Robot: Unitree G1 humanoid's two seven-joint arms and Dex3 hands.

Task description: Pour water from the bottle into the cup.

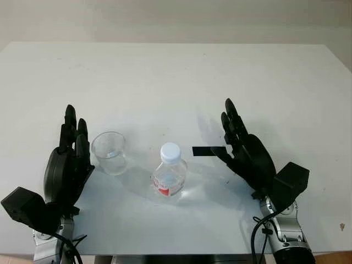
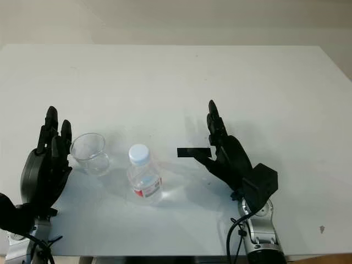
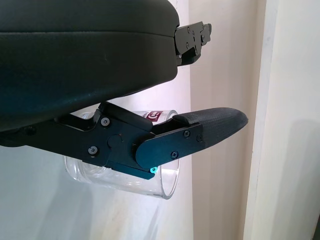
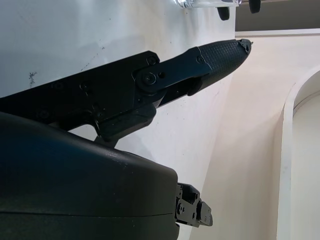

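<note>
White table (image 1: 176, 71), wide bare stretch beyond my hands to the far edge; near edge runs just under my wrists. Right edge slants off past my right arm.

Bottle (image 1: 169, 176) upright, white cap on, near the front of the table, between my two hands and touching neither. Cup (image 1: 109, 152) stands just left of the bottle, a small gap between them, apparently empty.

My left hand (image 1: 69, 165) open, holding nothing, palm facing inward, just beside the cup on its outer side; I cannot tell from the head views whether it touches the glass. My right hand (image 1: 247, 154) open too, holding nothing, fingers pointing away toward the far edge, set apart from the bottle with bare table between. A short black strip (image 1: 209, 150) lies by its thumb.

Left wrist view adds: the cup (image 3: 125, 175) sits close behind my thumb (image 3: 200, 132), with a red-and-white label visible through the glass. Right wrist view: one finger (image 4: 210, 57) stretched out over bare tabletop.
</note>
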